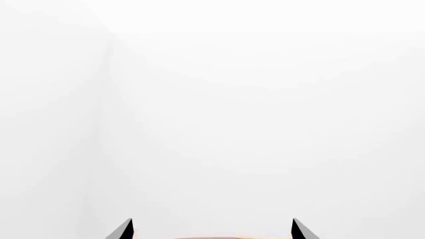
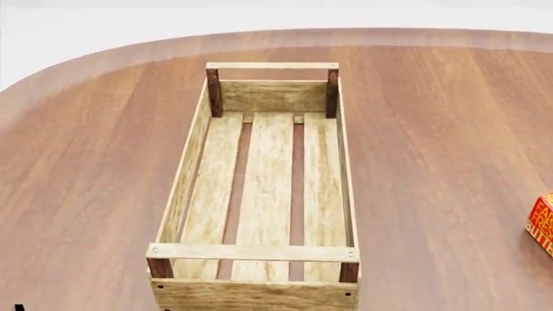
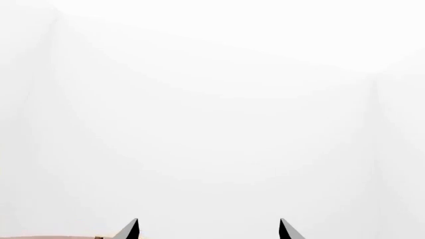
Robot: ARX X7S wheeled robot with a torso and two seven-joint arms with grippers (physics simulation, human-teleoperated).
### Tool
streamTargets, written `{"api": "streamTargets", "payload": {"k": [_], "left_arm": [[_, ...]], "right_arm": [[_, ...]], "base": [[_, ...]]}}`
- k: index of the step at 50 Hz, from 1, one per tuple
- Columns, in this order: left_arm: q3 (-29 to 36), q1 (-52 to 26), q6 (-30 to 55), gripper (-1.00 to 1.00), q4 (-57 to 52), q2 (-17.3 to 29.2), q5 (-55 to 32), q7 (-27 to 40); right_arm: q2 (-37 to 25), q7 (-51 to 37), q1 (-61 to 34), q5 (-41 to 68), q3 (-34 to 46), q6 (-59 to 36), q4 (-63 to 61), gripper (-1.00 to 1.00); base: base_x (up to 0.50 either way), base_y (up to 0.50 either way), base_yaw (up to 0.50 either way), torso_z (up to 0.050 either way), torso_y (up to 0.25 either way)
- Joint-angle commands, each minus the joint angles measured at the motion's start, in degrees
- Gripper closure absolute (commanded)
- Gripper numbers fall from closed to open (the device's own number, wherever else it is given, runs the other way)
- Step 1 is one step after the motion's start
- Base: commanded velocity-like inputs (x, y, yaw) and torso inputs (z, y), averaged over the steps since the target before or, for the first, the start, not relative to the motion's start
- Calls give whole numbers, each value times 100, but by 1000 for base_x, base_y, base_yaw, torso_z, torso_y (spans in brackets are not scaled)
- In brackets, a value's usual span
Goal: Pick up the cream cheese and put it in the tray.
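While the cream cheese is out of view, both end effectors, left [image 1: 211, 230] and right [image 3: 209, 230], are being held apart, away from the empty tray [image 2: 183, 188] on the counter [image 2: 449, 162].

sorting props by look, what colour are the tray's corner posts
Dark brown, against the light wood slats of the tray; clearest in the head view.

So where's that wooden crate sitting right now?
In the head view the wooden crate sits mid-table, lengthwise away from the robot, empty; a red-orange box is off to its right.
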State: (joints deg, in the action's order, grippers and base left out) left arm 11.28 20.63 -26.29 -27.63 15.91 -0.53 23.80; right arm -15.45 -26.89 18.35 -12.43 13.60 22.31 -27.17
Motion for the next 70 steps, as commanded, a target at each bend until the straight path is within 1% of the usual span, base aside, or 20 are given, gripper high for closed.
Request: {"api": "streamTargets", "payload": {"k": [1,27,34,70], "left_arm": [[24,-15,3,-100,9,21,7,32],[61,-18,-22,-100,9,78,6,106],[55,-25,-58,-100,41,49,133,171],[123,-38,-30,-100,31,116,173,264]], "right_arm": [[-27,-39,-4,-16,22,-2,-3,-100],[-105,-115,26,45,59,25,-74,-100],[-129,-132,18,117,51,18,-80,-100],[-193,-185,-39,119,151,-44,-37,-100]], "base": [[102,176,0,0,0],[110,173,0,0,0],[146,137,0,0,0],[207,4,0,0,0]]}}
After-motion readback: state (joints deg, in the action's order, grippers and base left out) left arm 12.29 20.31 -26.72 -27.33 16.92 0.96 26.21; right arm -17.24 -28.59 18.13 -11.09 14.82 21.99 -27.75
